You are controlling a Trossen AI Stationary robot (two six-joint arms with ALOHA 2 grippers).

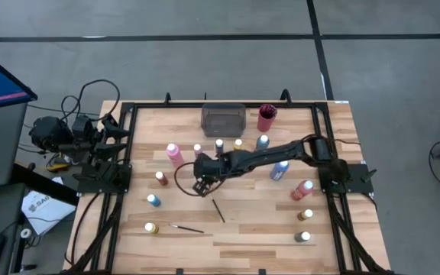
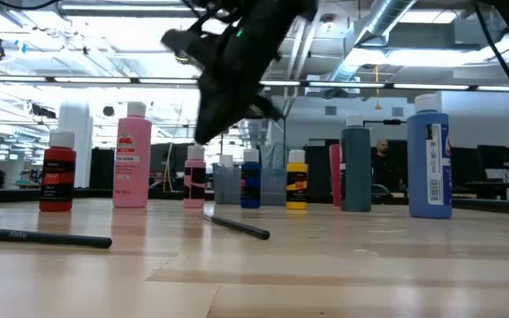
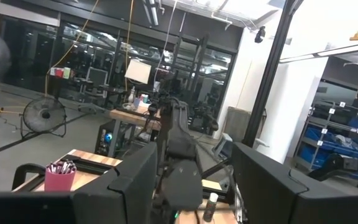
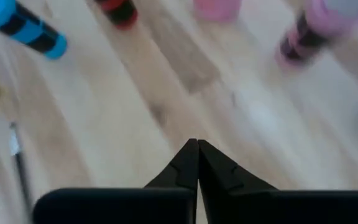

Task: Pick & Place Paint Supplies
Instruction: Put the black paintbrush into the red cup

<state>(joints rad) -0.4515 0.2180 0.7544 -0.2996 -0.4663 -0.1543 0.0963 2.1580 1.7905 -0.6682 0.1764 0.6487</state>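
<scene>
My right gripper (image 1: 202, 185) (image 4: 196, 152) hangs shut a little above the table's middle, slanting down, with nothing showing between its fingertips. In the low view it is a dark blur (image 2: 215, 115) above a thin dark brush (image 2: 237, 227) (image 1: 218, 209) that lies flat on the wood. A second brush (image 1: 186, 228) (image 4: 17, 165) lies nearer the front left. Small paint bottles stand upright around it: pink (image 1: 174, 153), blue (image 1: 153, 200), yellow (image 1: 151, 228), red (image 1: 161, 178). My left gripper (image 3: 191, 186) (image 1: 113, 136) waits open at the table's left edge.
A grey tray (image 1: 223, 120) and a red cup (image 1: 266, 117) holding brushes stand at the table's far edge. More bottles stand at the right: blue (image 1: 279, 170), red (image 1: 302, 189), and small ones (image 1: 305, 216) near the right front. Bare wood lies around the middle brush.
</scene>
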